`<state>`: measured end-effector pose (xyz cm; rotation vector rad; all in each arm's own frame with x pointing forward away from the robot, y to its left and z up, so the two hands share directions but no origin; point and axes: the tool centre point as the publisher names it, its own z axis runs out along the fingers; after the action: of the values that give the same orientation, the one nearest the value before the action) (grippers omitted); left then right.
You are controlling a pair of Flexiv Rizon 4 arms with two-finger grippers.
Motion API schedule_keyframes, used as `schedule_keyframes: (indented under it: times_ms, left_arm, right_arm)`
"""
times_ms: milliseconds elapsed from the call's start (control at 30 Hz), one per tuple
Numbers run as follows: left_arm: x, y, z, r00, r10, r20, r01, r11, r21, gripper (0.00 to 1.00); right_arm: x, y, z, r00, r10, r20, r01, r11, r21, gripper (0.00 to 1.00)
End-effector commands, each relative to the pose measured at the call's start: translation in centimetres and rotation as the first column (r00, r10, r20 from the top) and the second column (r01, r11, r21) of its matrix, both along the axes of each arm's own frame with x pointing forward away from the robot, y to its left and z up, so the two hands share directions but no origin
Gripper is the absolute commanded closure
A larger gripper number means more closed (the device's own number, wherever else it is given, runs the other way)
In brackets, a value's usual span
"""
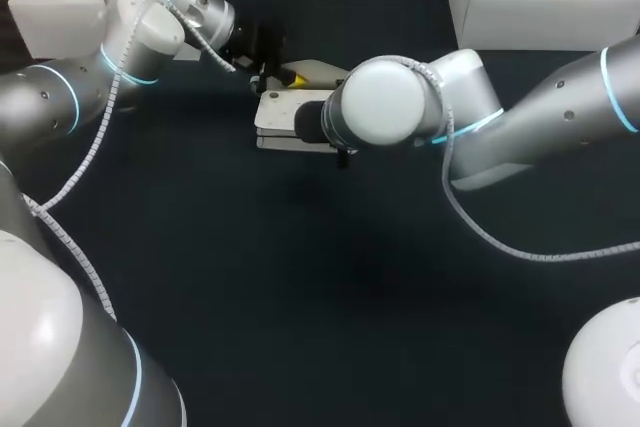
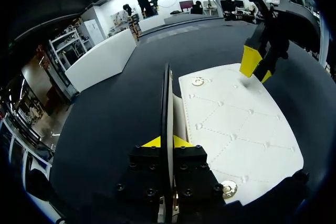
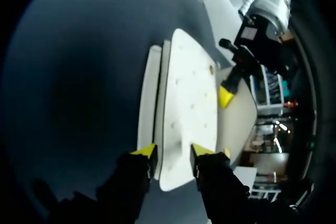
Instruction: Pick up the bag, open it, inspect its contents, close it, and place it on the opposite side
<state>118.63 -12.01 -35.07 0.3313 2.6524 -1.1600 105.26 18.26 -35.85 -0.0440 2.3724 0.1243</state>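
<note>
The near half of the table (image 1: 300, 297) is bare dark cloth, with wide room from the arms to the near edge. The white quilted bag (image 1: 285, 112) lies toward the middle of the far edge. The right gripper (image 3: 173, 155) is clamped on one end of it. The left gripper (image 2: 168, 141) pinches its thin, upright, dark-rimmed edge.
</note>
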Motion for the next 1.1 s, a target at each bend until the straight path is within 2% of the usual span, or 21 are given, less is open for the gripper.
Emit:
schedule_keyframes:
  times_ms: [33, 167, 267, 433, 667, 1100]
  left_arm:
    - [0.1, 0.2, -0.1, 1.0, -0.005, -0.003, 0.005, 1.0, -0.007, 1.0]
    - [0.0, 0.3, -0.2, 1.0, -0.004, -0.007, 0.004, 1.0, -0.008, 1.0]
    - [0.0, 0.3, -0.3, 1.0, -0.004, -0.01, 0.004, 1.0, -0.008, 1.0]
    - [-0.1, 0.4, -0.3, 1.0, -0.004, -0.008, 0.004, 1.0, -0.006, 1.0]
    - [-1.0, 0.5, -0.1, 0.999, -0.021, 0.041, 0.022, 1.0, -0.011, 1.0]
    - [-3.9, 0.5, -0.7, 0.968, -0.059, 0.245, 0.07, 0.997, -0.034, 1.0]
  right_arm:
    - [0.6, 0.4, -0.3, 1.0, -0.008, -0.002, 0.008, 1.0, -0.008, 0.65]
    - [0.8, 0.4, -0.4, 1.0, -0.013, -0.003, 0.013, 1.0, -0.008, 0.73]
    - [0.8, 0.4, -0.4, 1.0, -0.016, -0.002, 0.016, 1.0, -0.008, 0.86]
    - [0.8, 0.4, -0.4, 1.0, -0.02, 0.001, 0.02, 1.0, -0.009, 1.0]
    - [0.8, 0.4, -0.6, 1.0, -0.027, 0.002, 0.027, 1.0, -0.004, 1.0]
    - [0.8, 0.4, -0.6, 1.0, -0.03, -0.001, 0.03, 1.0, 0.001, 1.0]
